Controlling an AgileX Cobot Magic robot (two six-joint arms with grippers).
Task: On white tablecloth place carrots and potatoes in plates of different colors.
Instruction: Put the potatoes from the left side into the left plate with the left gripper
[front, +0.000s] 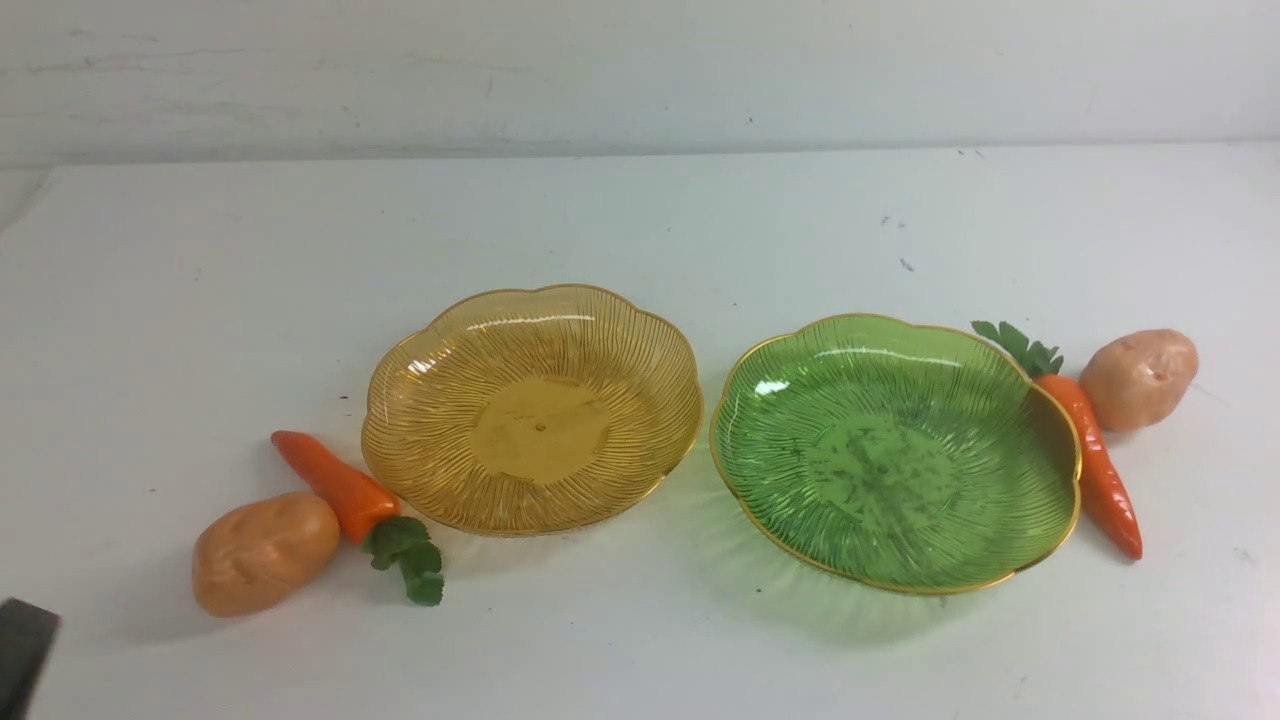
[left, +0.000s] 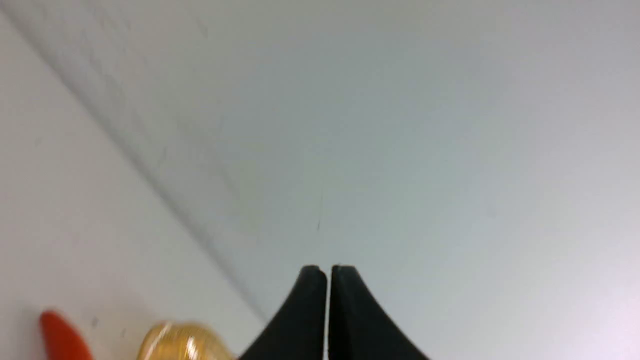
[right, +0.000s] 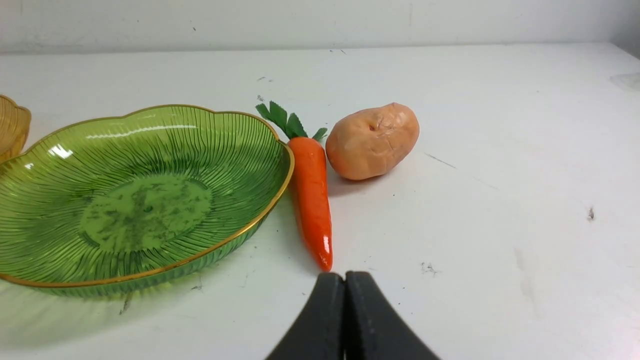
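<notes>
- Opening on the white tablecloth (front: 640, 220): spread flat over the desk, flecked with small dark specks.
- Mid-cloth, the amber plate (front: 535, 430) on the left and the green plate (front: 895, 470) on the right: side by side, both empty.
- Just left of amber: left carrot (front: 335, 485), leaves nearest the robot, against the left potato (front: 265, 550).
- Hugging green's right rim: right carrot (front: 1100, 470), with the right potato (front: 1138, 378) by its leafy end.
- Left hand (left: 327, 272): pinched together, holding nothing.
- Right hand (right: 345, 280): pressed together, near the right carrot's tip.
</notes>
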